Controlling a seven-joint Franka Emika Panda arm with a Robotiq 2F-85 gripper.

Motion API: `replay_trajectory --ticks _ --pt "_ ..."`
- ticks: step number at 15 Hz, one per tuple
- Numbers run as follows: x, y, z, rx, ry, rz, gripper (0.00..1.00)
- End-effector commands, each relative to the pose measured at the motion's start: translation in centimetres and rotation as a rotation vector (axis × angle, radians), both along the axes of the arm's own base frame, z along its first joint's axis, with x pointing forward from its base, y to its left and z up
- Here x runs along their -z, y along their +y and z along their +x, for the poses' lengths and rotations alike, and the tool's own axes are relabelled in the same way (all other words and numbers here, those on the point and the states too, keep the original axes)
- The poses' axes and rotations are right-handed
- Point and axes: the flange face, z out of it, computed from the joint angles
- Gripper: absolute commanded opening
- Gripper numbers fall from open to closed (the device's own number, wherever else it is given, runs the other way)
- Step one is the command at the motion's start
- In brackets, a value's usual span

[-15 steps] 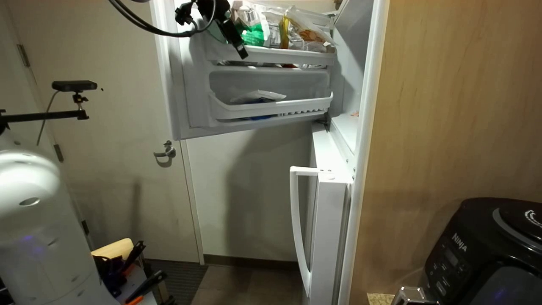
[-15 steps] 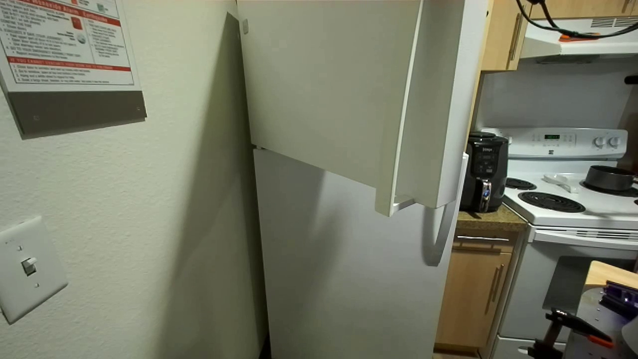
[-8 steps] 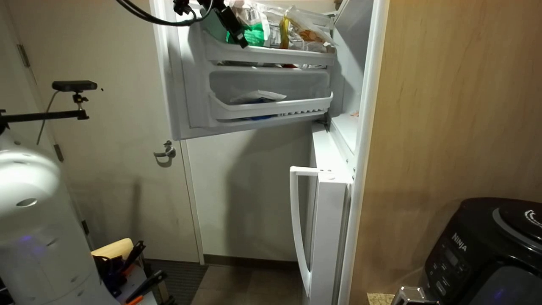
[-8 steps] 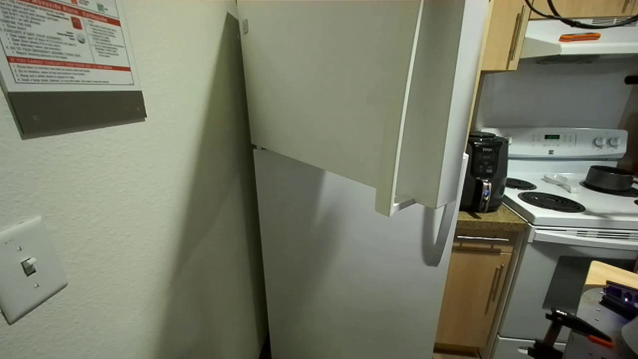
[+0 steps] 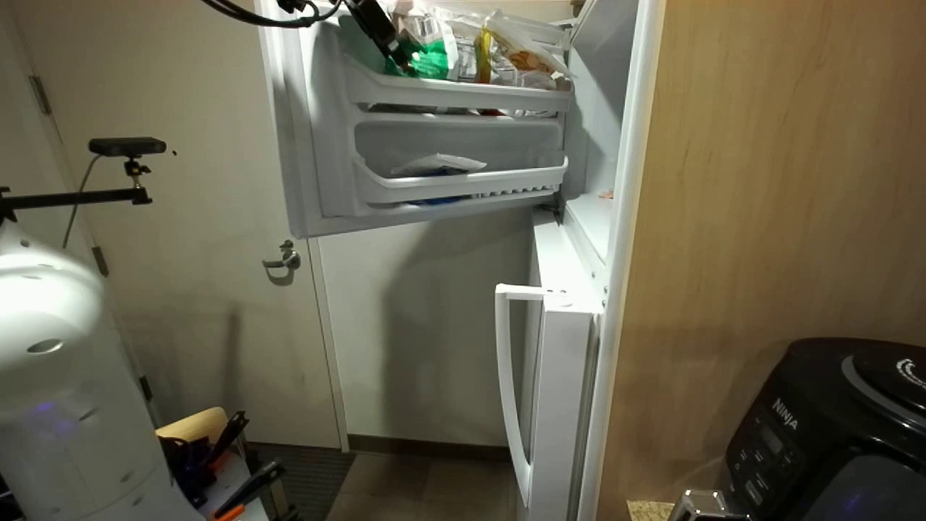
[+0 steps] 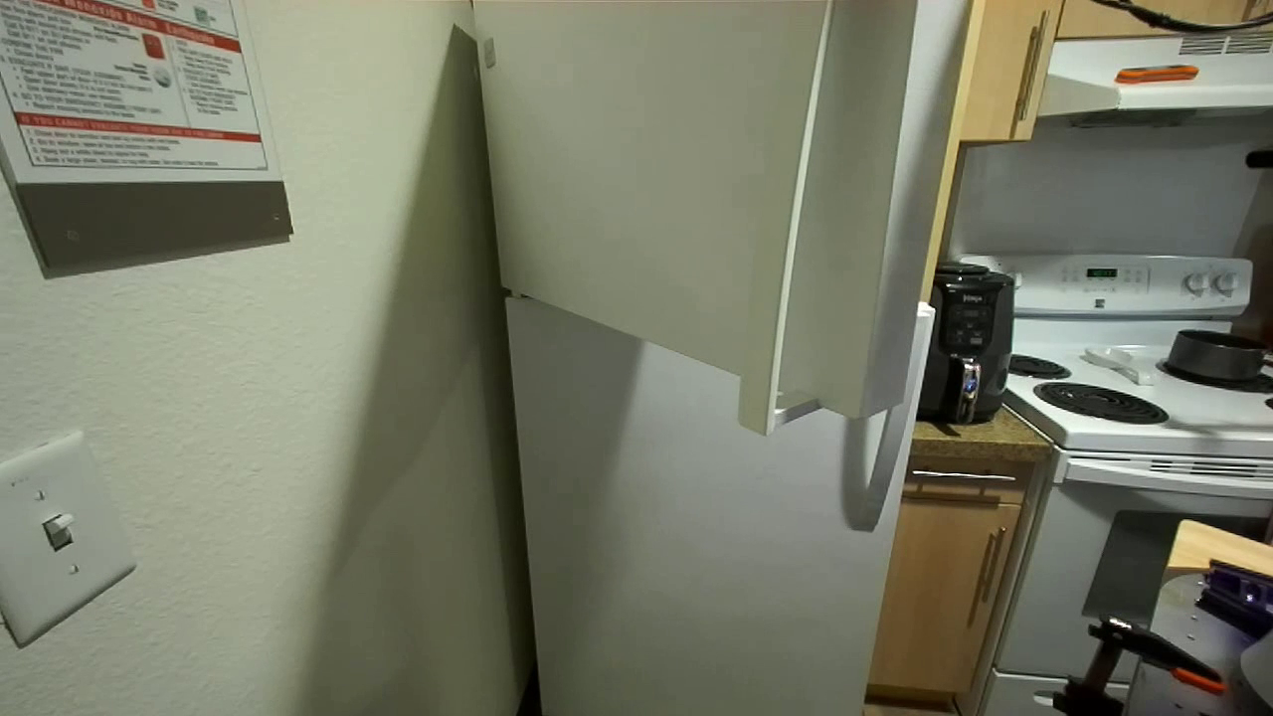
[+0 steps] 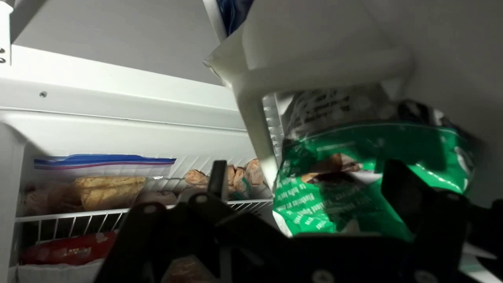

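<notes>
Kitchen refrigerator (image 5: 609, 94): freezer door (image 5: 327, 155) stands open above the closed lower door (image 6: 696, 547).
Upper door shelf (image 5: 463, 94): green bag (image 5: 432, 61) sits near the unhinged end, another bag (image 5: 537, 59) nearer the hinge.
Gripper (image 7: 306, 175): jaws stand apart beside the green bag; contact cannot be told.

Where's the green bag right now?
In an exterior view, the green bag sits in the upper door bin, left of a yellow-edged bag, with the claw in front of its left edge.
</notes>
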Motion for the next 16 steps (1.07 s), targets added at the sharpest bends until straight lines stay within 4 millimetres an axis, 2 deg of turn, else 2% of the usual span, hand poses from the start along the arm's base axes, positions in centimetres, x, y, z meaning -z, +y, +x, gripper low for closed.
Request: replay_trajectory --ticks 1,7,16 --pt "-0.6 0.1 -0.9 0.037 -0.025 -0.026 1.0" --pt "-1.2 -0.6 -1.8 0.1 -0.063 -0.062 1.0" --pt "-2.1 -4.9 -1.7 0.185 -0.083 -0.094 1.0"
